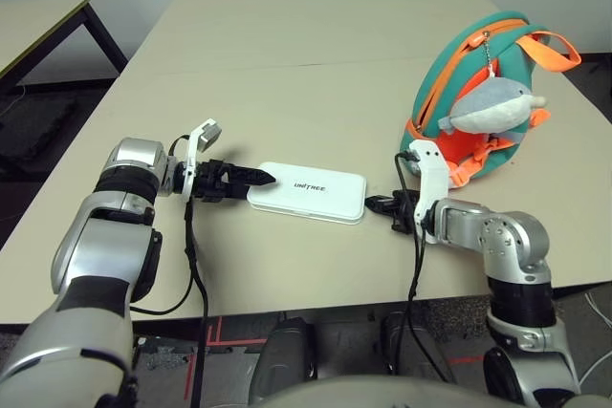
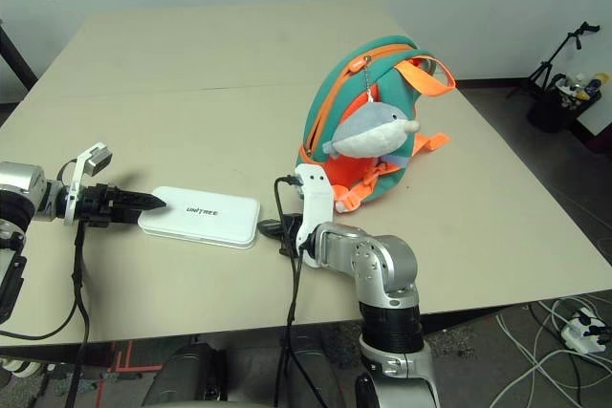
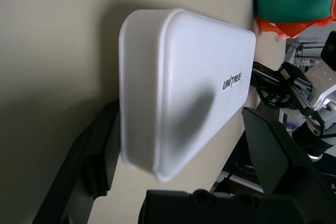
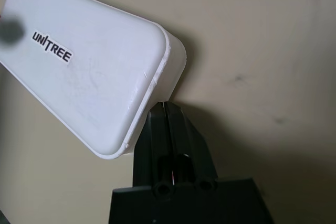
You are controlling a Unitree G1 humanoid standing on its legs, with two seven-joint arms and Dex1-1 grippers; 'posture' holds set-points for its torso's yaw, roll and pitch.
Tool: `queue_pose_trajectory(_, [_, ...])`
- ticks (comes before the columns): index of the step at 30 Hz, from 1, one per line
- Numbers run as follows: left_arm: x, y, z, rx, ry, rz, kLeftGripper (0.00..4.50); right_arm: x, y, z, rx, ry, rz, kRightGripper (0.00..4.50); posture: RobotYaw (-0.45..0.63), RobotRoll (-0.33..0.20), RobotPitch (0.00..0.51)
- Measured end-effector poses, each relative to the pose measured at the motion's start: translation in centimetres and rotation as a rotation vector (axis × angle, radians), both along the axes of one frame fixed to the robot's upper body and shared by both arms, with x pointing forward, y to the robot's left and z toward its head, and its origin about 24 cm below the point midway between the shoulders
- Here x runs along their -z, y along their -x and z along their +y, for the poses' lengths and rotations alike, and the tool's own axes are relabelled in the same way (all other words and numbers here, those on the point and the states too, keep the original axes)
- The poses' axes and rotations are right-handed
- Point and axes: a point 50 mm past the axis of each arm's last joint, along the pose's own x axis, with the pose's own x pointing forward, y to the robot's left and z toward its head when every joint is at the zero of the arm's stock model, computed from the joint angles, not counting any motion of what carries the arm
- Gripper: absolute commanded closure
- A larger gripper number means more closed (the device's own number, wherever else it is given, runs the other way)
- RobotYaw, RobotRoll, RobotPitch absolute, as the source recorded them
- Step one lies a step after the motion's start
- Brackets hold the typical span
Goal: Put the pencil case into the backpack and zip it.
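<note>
1. Black fingers of the left tool (image 1: 251,179) stand spread wide at the left short end of the pencil case (image 1: 308,192). In the left wrist view one finger (image 3: 89,166) lies along each side of that end. They straddle the case but are not closed on it.
2. The right tool (image 1: 380,204) has its two fingers pressed together, holding nothing. In the right wrist view the closed tip (image 4: 166,114) sits right against the case's right short end, near its middle; whether it actually touches cannot be told.
3. White and flat, the pencil case lies on the beige counter (image 1: 287,74) between the two tools. Its long side runs left to right and its black "UNITREE" lettering faces up.
4. The teal backpack (image 1: 473,64) stands upright on the counter, behind and to the right of the right tool and well apart from the pencil case. It has orange zipper trim and orange straps.
5. A grey-white plush dolphin (image 1: 492,105) hangs on the backpack's front from a short chain.
6. Black cables trail from both wrists over the counter's near edge.
</note>
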Motion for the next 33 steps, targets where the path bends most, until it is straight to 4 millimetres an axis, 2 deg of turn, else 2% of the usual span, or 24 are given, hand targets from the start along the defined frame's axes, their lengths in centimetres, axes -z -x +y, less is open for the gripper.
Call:
queue_pose_trajectory(5, [0.0, 0.1, -0.2, 0.007, 0.008, -0.002, 0.03, -0.2, -0.5, 1.1, -0.019, -0.022, -0.015, 4.50, -0.06, 0.000, 0.097])
queue_pose_trajectory(8, [0.0, 0.2, -0.2, 0.011, 0.009, -0.002, 0.62, -0.1, -0.4, 1.4, -0.033, -0.022, -0.012, 4.50, -0.06, 0.000, 0.097])
queue_pose_trajectory(12, [0.3, 0.8, 0.0, 0.001, 0.050, 0.033, 1.88, -0.1, -0.5, 1.3, -0.032, -0.023, -0.017, 4.50, -0.05, 0.000, 0.094])
queue_pose_trajectory(16, [-0.5, 0.8, -0.1, 0.010, 0.123, 0.004, 2.70, 0.0, -0.6, 1.0, -0.021, -0.013, -0.017, 4.50, -0.04, 0.000, 0.088])
queue_pose_trajectory(19, [-1.3, 0.6, -0.4, 0.025, 0.159, -0.038, 3.13, -0.3, -0.6, 0.4, -0.016, -0.005, -0.039, 4.50, -0.04, 0.000, 0.088])
queue_pose_trajectory(22, [-1.9, 0.8, -0.5, 0.044, 0.155, -0.079, 3.15, -1.7, -0.3, -0.9, -0.005, -0.007, -0.102, 4.50, -0.02, 0.000, 0.090])
queue_pose_trajectory(26, [-3.7, 1.1, -1.5, 0.081, 0.116, -0.194, 3.17, -4.6, 2.1, -5.1, 0.009, 0.042, -0.193, 3.58, -0.03, 0.000, 0.090])
queue_pose_trajectory(30, [-6.4, 1.1, -3.3, 0.079, 0.067, -0.414, 3.17, -8.5, 6.1, -9.4, -0.061, 0.046, -0.265, 2.28, -0.08, 0.000, 0.085])
queue_pose_trajectory(33, [-7.4, 1.3, -4.1, 0.038, 0.066, -0.528, 3.17, -11.0, 8.5, -12.8, -0.071, 0.110, -0.289, 1.35, -0.11, 0.000, 0.081])
